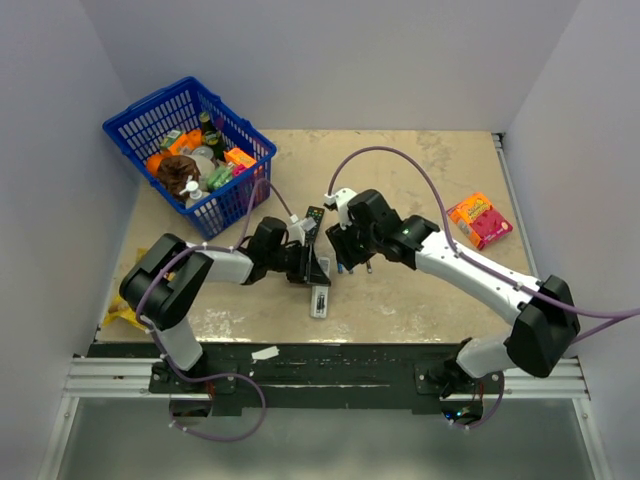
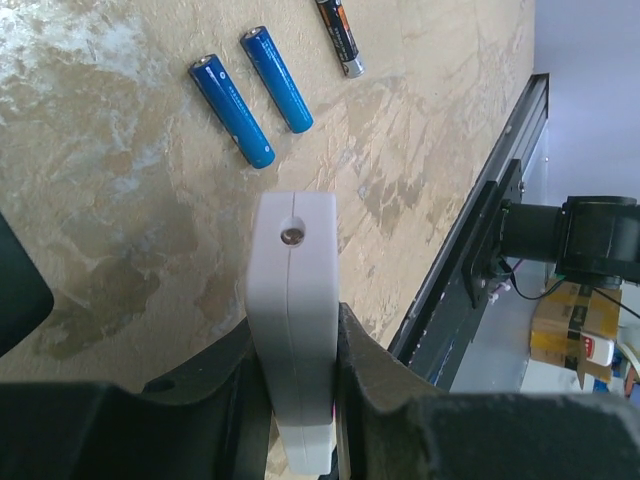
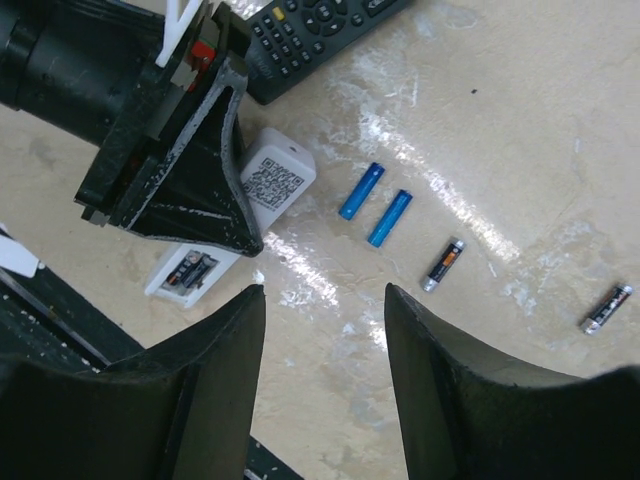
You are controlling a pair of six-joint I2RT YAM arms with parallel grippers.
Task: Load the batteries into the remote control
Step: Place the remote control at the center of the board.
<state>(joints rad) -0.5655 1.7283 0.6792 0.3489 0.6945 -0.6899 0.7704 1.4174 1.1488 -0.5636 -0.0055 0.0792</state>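
I clamp the remote (image 2: 292,260) in the left gripper (image 2: 297,390) so the half-open, empty right gripper (image 3: 325,295) can fetch batteries (image 3: 361,190).

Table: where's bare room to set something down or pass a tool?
Free: far strip between basket and candy pack; near strip between right arm and front rail. Crowded: centre, around left tool, right tool, white remote, black remote, batteries.
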